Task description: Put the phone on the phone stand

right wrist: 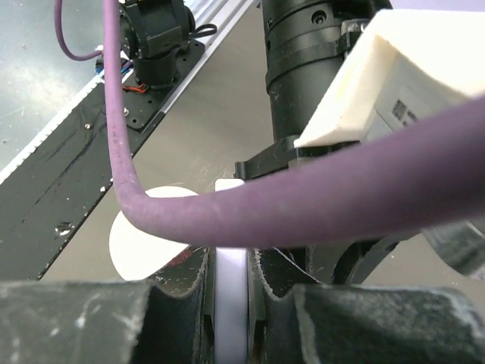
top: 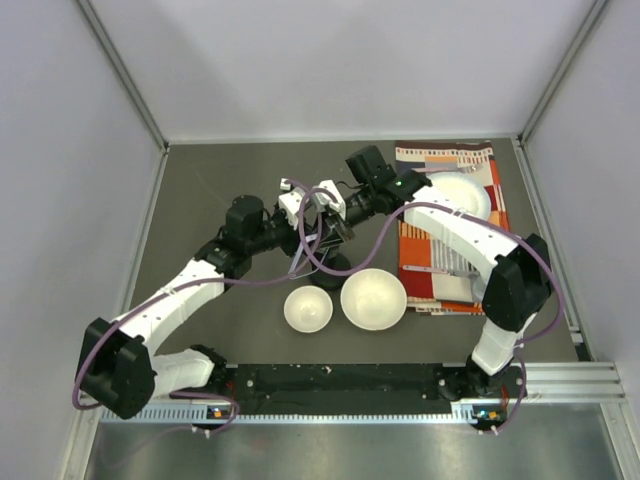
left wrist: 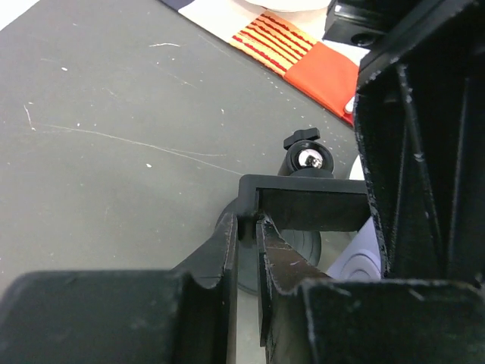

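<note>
Two tools, both busy: right tool (right wrist: pixel 231 262) is clamped on the small flat phone with a pale lavender-white rim (right wrist: pixel 229 318), held edge-on. Left tool (left wrist: pixel 248 231) pinches the cradle of the small black phone stand (left wrist: pixel 303 201) on the grey worktop (left wrist: pixel 114 152), just beside it.

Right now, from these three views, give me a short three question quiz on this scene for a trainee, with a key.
1. True or false: the phone lies on the striped cloth.
2. The left end effector grips: A) the phone B) the phone stand C) nothing.
3. Fill in: ___ white bowls stand on the bare table.
Key: 1 false, the right end effector holds it; 2 B; 3 two.
</note>
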### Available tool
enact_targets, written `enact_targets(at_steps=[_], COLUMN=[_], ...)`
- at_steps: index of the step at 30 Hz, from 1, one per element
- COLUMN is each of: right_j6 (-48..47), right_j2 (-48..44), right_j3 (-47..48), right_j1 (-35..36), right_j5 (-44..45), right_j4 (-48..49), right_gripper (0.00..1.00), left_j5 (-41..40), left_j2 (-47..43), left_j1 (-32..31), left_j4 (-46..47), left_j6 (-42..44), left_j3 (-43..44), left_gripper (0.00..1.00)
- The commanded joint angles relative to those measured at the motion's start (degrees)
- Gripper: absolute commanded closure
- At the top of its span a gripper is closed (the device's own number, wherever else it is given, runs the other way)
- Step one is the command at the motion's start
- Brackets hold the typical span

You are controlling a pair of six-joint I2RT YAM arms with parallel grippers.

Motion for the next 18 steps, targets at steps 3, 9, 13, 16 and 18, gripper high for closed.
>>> enact_targets(at_steps=[3,9,13,16,18], right_j6=[-2.17,-0.41,5.46,11.25,15.56], right_j2=[0.29,3.37,1.01,-1.54,-2.59], right_j3=[3.03,5.76,4.28,2.43,0.85], right_j1=[-4.04,-3.95,-3.95,-4.04,-3.87], right_j5=[3.03,3.89,11.27,16.37,18.65], right_j4=[8.68,8.51,7.80,7.98,8.16], right_gripper=[1.00,1.00,1.00,1.00,1.00], left_j5=[10.61,11.58,3.25,-8.35,-17.10], left_j2=[-0.64,0.94,0.68,-1.51,-4.50], left_j1=[-1.26,-1.26,-1.26,-1.26,-1.35], left_j4=[1.30,0.95,1.38,5.41,11.01], left_j6=[1.52,2.14,-0.49,-4.71,-7.25], left_j3=[4.28,5.15,5.51,2.88,-1.23], left_gripper=[1.00,1.00,1.00,1.00,1.00])
